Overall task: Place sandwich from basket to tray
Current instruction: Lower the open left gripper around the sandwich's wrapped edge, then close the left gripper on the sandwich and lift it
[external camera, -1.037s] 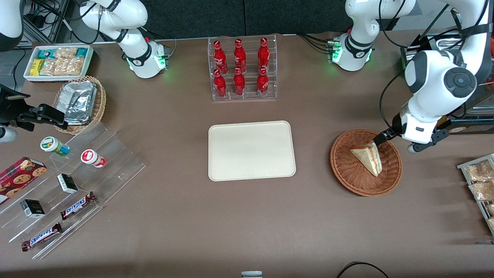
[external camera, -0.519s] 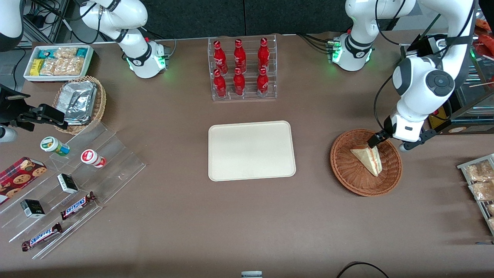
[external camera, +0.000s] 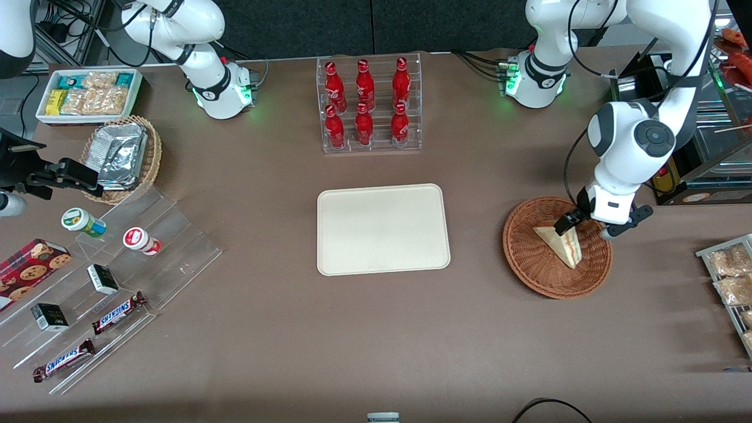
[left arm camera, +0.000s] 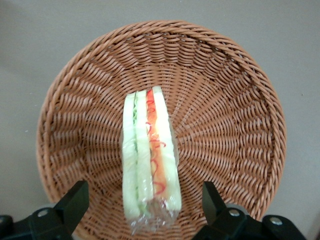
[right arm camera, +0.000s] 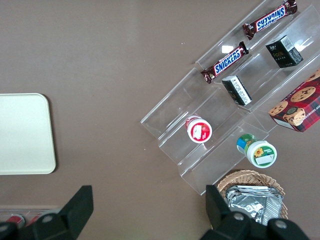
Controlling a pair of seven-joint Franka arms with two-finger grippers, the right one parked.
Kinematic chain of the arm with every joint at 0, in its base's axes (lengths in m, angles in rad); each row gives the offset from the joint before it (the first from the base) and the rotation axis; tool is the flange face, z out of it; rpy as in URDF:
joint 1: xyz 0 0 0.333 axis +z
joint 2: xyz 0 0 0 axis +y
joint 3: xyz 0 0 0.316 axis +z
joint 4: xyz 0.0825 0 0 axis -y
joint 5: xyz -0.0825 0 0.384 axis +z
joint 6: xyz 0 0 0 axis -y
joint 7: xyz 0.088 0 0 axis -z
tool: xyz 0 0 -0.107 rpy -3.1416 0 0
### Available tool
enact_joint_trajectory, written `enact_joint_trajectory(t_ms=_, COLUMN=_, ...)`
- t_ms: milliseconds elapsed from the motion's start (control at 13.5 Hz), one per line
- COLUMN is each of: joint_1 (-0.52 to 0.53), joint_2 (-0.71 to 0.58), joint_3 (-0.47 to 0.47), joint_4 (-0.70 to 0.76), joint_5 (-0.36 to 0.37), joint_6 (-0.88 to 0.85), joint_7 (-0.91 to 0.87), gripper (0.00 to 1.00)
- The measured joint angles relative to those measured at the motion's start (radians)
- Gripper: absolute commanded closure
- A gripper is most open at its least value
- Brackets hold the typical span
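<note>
One sandwich [external camera: 559, 242], a pale wedge wrapped in clear film with red and green filling along its cut edge, lying in the reddish-brown basket [external camera: 529, 264] toward the working arm's end of the surface [external camera: 376, 341]. Directly above its thick end, the pincer [left arm camera: 145, 212], spread wide, one finger [left arm camera: 75, 200] on each side of the bread and neither touching it, grasping nothing. Well apart, near the middle of the surface, the bare cream tray [external camera: 382, 229], with open brown surface between it and the basket. Farther from the front camera than the tray, a clear rack [external camera: 370, 106] of six red Coca-Cola bottles. Well apart from the basket toward the working arm's end, a wire rack of snack bags [external camera: 728, 276]. Toward the parked arm's end, a stepped clear stand [external camera: 176, 235] with two bars reading SNICKERS [external camera: 117, 312], two small dark boxes with print too small to read, two lidded cups, a red cookie box [external camera: 29, 270]; close by, a tan basket of foil packs [external camera: 120, 157] and a white bin of snack packets [external camera: 88, 94].
</note>
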Motion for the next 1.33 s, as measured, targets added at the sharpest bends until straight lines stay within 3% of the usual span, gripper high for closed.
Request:
enact_joint_trajectory(t_ms=667, joint_1=-0.010, joint_2=0.047, joint_3=-0.002, joint_4=0.000, joint_5=0.000, joint_6=0.021, joint_7=-0.017, gripper=0.00)
enact_joint_trajectory(t_ms=741, joint_1=-0.010, joint_2=0.050, joint_3=-0.002, joint_4=0.000, joint_5=0.000, joint_6=0.021, joint_7=-0.018, gripper=0.11)
enact_joint_trajectory(t_ms=889, joint_1=-0.011, joint_2=0.057, joint_3=-0.002, joint_4=0.000, joint_5=0.000, joint_6=0.024, joint_7=-0.018, gripper=0.77)
enact_joint_trajectory(t_ms=963, joint_1=-0.017, joint_2=0.061, joint_3=-0.002, joint_4=0.000, joint_5=0.000, joint_6=0.029, joint_7=-0.018, gripper=0.99)
enact_joint_trajectory(t_ms=1333, joint_1=-0.031, joint_2=0.067, joint_3=-0.002, joint_4=0.004, joint_5=0.000, joint_6=0.040, joint_7=-0.019, gripper=1.00)
